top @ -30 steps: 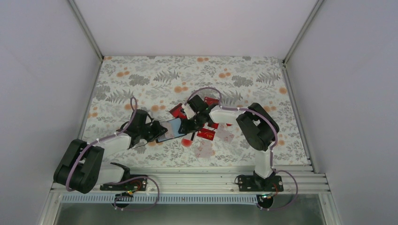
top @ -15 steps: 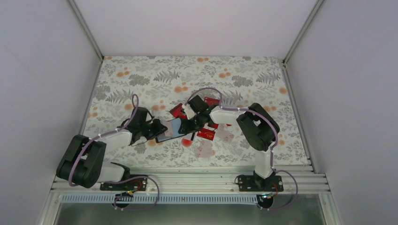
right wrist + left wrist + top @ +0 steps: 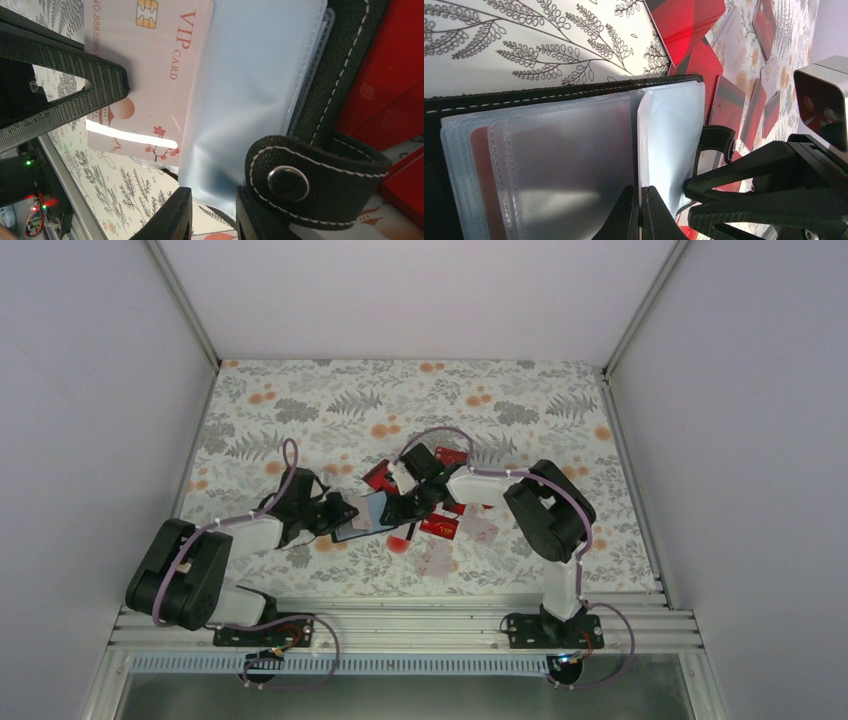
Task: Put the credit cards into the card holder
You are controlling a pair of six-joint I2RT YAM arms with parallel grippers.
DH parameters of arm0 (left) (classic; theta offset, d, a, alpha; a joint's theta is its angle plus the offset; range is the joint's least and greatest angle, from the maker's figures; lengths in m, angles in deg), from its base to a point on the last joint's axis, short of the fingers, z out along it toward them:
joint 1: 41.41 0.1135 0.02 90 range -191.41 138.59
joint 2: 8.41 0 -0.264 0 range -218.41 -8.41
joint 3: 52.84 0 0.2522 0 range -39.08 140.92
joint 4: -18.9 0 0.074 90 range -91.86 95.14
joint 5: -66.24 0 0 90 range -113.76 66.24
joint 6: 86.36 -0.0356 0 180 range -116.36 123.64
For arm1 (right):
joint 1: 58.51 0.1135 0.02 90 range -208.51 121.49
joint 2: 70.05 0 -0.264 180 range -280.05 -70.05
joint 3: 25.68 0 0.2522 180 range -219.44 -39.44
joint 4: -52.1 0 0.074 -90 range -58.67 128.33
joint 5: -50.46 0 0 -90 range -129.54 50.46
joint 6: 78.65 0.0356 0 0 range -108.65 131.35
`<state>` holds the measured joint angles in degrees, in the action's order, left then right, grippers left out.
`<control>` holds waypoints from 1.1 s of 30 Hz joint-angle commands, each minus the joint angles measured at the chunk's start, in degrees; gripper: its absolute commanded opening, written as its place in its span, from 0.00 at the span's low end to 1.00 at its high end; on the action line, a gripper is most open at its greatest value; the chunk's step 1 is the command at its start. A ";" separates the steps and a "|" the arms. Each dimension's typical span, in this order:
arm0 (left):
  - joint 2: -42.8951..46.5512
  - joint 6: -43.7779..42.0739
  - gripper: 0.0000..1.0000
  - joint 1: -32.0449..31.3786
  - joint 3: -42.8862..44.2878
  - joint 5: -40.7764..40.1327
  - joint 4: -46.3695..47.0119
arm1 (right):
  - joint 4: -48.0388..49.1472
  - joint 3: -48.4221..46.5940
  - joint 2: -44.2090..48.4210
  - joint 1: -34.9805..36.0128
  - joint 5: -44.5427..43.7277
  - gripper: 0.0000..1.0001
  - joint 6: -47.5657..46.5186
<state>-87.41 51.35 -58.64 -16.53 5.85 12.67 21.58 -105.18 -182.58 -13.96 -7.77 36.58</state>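
A: VIP card (image 3: 150, 75) is at the mouth of a clear sleeve (image 3: 250, 90) on the card holder (image 3: 362, 516), middle of the table (image 3: 300, 420). In the pocket or just over it, can't tell.
B: End effectors?
A: Card's clamped in the left end effector (image 3: 640, 189). The right end effector (image 3: 214, 192) is part open at the holder's edge.
B: Risk?
A: Card edge snags the lip, so the leaf buckles or slips free. Holder could skid right into the loose red cards (image 3: 438, 527).
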 commanded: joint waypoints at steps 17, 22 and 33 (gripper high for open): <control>1.75 7.42 0.02 -0.19 -10.58 1.05 18.29 | -6.25 2.84 -5.28 0.53 -6.52 0.24 0.01; 1.90 6.66 0.02 -0.18 -11.64 0.99 19.37 | -7.64 2.39 -5.69 0.53 -8.17 0.24 -0.62; 5.63 5.03 0.02 -0.12 -13.01 -3.78 19.03 | -9.43 2.34 -5.77 0.53 -10.86 0.24 -1.51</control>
<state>-84.51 58.08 -58.69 -28.32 5.65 32.21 19.55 -106.05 -182.86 -13.85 -8.58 36.30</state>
